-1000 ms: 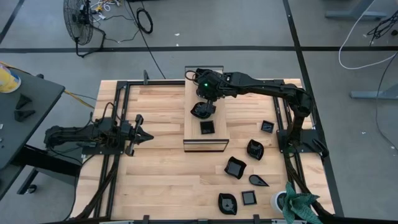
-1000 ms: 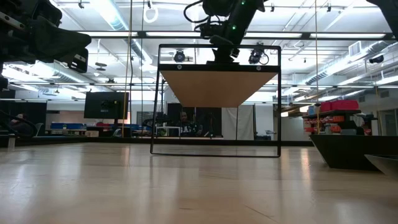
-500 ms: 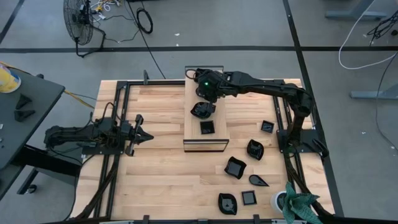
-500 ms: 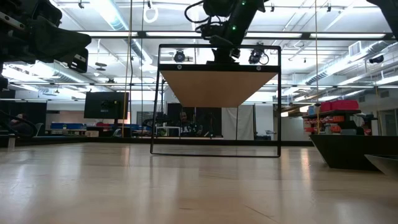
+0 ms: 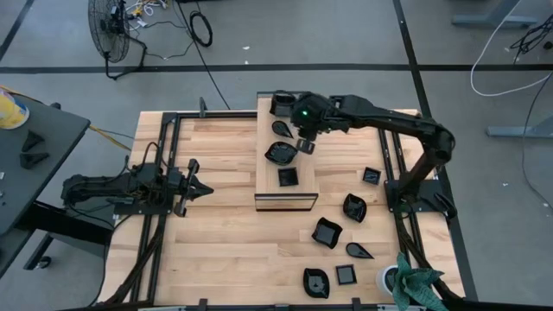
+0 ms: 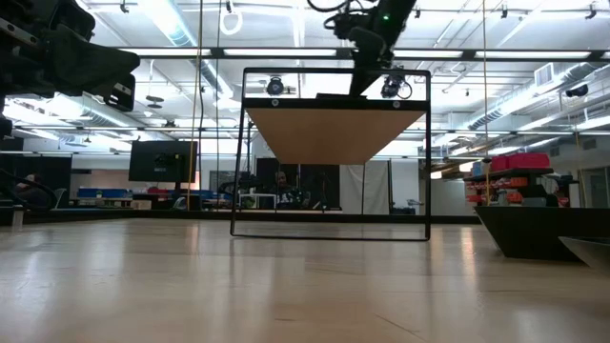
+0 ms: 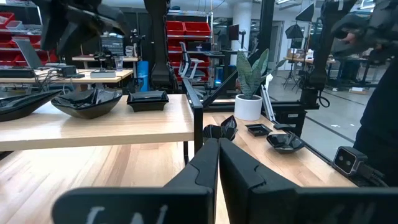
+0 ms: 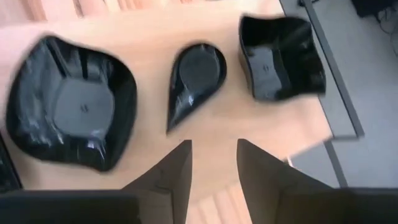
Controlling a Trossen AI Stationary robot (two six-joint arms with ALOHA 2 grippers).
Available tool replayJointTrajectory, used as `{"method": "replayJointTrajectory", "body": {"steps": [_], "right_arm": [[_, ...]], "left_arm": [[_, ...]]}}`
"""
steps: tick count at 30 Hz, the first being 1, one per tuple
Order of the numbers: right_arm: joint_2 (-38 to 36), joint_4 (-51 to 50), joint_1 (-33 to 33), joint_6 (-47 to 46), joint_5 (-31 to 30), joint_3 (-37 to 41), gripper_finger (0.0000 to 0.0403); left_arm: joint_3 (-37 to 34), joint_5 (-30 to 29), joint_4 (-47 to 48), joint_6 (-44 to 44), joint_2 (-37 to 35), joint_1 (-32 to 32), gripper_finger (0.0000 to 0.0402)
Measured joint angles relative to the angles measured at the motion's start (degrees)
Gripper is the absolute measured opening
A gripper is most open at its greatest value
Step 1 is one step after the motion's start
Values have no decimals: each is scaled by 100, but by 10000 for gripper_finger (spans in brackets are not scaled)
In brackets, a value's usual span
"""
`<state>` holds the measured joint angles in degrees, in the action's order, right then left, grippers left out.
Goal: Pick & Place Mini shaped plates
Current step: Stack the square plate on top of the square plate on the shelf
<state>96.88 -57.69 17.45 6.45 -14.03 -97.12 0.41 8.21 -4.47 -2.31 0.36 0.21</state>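
The mini shaped plates are glossy black dishes. On the raised wooden board (image 5: pixel 298 200) rest a square one (image 5: pixel 282 104), a teardrop (image 5: pixel 282 128), a wavy one (image 5: pixel 278 153) and a small square (image 5: pixel 288 177). Several more lie on the table toward its near right, such as a wavy one (image 5: pixel 327 232). My right gripper (image 5: pixel 304 143) hovers open over the board's right side. In its wrist view the open fingers (image 8: pixel 212 165) stand short of the teardrop (image 8: pixel 194 78), between the wavy dish (image 8: pixel 71 124) and the square dish (image 8: pixel 280 56). My left gripper (image 5: pixel 193 184) waits shut at the table's left.
Dark metal frame rails (image 5: pixel 164 216) run along the table's left and right sides. A white pot with a green plant (image 5: pixel 406 281) stands at the near right corner. The board stands raised on a thin frame (image 6: pixel 334 133). Bare wood lies between the left arm and the board.
My right gripper has moved toward the table's right edge and slightly up, off the far part of the board. The teardrop and square dishes, hidden under the arm before, now show on the board. The left arm has kept still.
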Motion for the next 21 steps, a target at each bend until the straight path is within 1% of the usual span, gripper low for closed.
{"method": "replayJointTrajectory", "body": {"steps": [3,9,13,18,21], "right_arm": [[-318,24,0,-45,-54,536,128],[-1076,-241,0,-711,-52,1656,128],[-1504,-627,62,-1351,-56,2180,128],[-1839,-1293,262,-2511,-59,2660,128],[-1995,-1702,369,-2841,-22,2911,128]], "left_arm": [[0,0,0,0,0,-2,18],[0,0,0,2,0,-2,18],[2,0,0,1,0,-1,18],[2,0,0,-1,0,-1,18],[1,0,0,1,0,-1,18]]}}
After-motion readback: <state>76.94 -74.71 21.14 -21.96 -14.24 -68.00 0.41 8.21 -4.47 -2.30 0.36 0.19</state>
